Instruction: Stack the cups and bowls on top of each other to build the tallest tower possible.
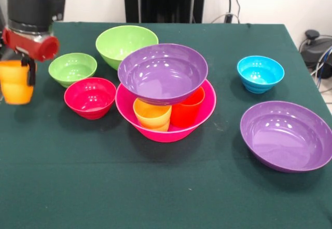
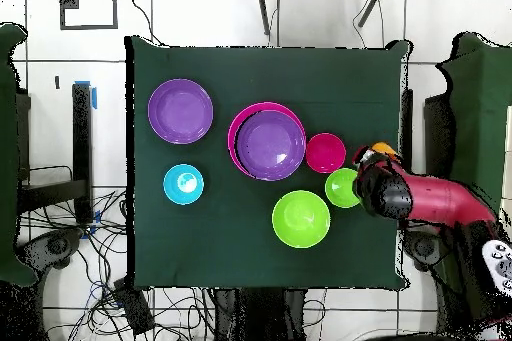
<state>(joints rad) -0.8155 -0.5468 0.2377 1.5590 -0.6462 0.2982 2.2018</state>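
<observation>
My gripper (image 1: pixel 21 70) holds an orange cup (image 1: pixel 15 83) upright, clear of the table. The tower (image 1: pixel 165 91) lies well off toward the table's middle, beyond the red bowl (image 1: pixel 90 97). I count seven bowls and three cups visible, two under the purple bowl (image 1: pixel 162 72).

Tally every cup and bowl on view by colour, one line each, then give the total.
Purple bowls: 2
Light-green bowls: 2
Hot-pink bowl: 1
Red bowl: 1
Blue bowl: 1
Yellow-orange cup: 1
Red-orange cup: 1
Orange cup, held in the hand: 1
Total: 10
</observation>
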